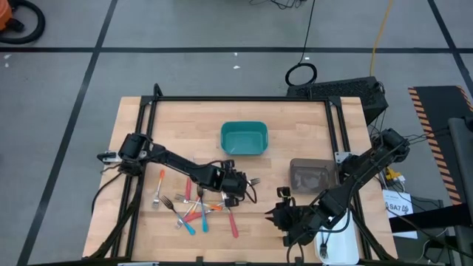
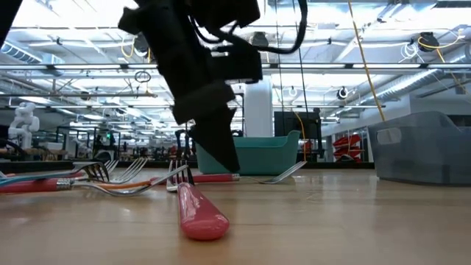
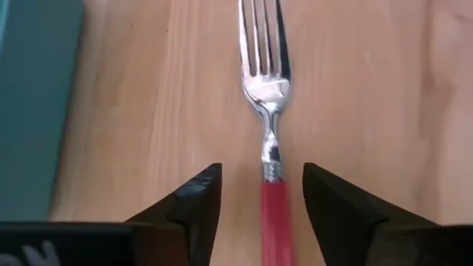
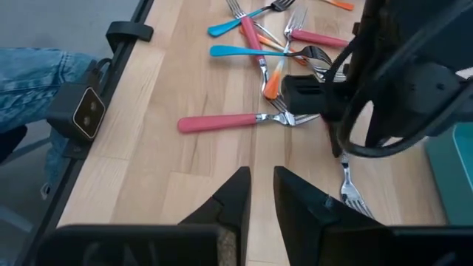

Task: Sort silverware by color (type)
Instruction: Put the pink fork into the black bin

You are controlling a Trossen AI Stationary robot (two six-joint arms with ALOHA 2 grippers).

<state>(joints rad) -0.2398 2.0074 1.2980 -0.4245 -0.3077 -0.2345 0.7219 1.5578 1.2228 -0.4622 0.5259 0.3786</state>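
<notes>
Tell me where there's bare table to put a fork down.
Bare wood lies between the teal bin and the table's far edge, and along the left edge beyond the fork pile. It is crowded around that pile, where the left end effector straddles a red-handled fork, and by the grey bin.

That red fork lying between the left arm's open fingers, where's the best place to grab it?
Probably the red handle, from straight above. The red fork lies flat on the table, and the left end effector already straddles its slim, straight handle; the tines look wider and curved.

red-handled fork [image 3: 275, 214] — silver tines, teal bin [image 1: 244, 138], grey bin [image 1: 311, 176]
</notes>
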